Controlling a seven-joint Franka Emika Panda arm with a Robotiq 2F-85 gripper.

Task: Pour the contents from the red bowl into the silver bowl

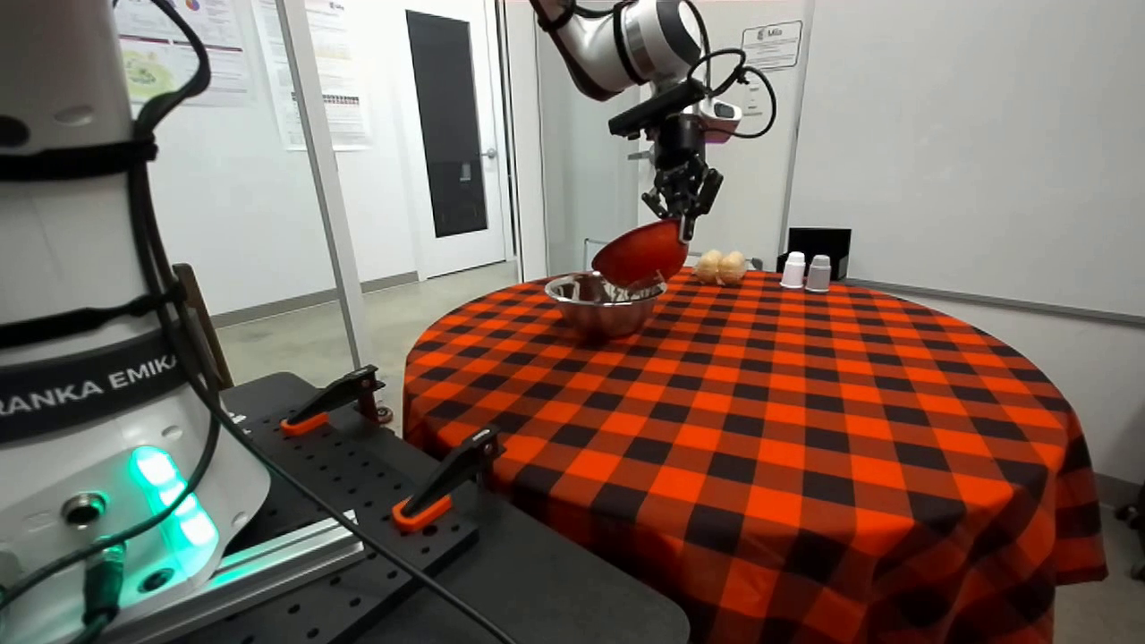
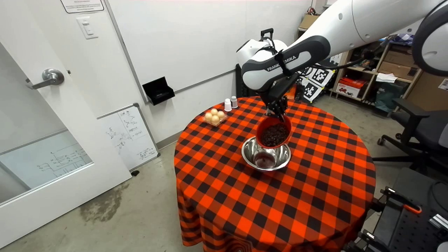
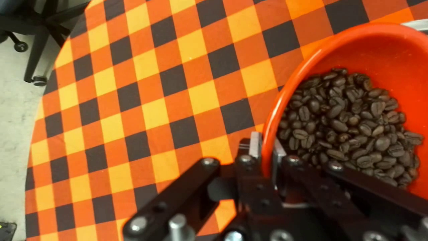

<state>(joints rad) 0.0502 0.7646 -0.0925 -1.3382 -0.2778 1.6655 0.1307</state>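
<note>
My gripper is shut on the rim of the red bowl, with one finger inside the rim and one outside; it shows in both exterior views (image 1: 687, 228) (image 2: 277, 113) and in the wrist view (image 3: 265, 150). The red bowl (image 1: 639, 256) (image 2: 266, 123) (image 3: 398, 63) is held in the air and tilted, its low side over the silver bowl. Dark coffee beans (image 2: 274, 135) (image 3: 347, 124) lie in the red bowl. The silver bowl (image 1: 601, 315) (image 2: 251, 152) stands upright on the table below. Its bottom looks dark reddish; I cannot tell whether beans lie there.
The round table has a red and black checked cloth (image 1: 769, 402) (image 2: 315, 196). A clear pack of eggs (image 1: 719, 267) (image 2: 214, 116) and two small white shakers (image 1: 793, 270) (image 2: 228, 105) stand near the table's edge. A black holder (image 2: 158, 91) hangs on the wall.
</note>
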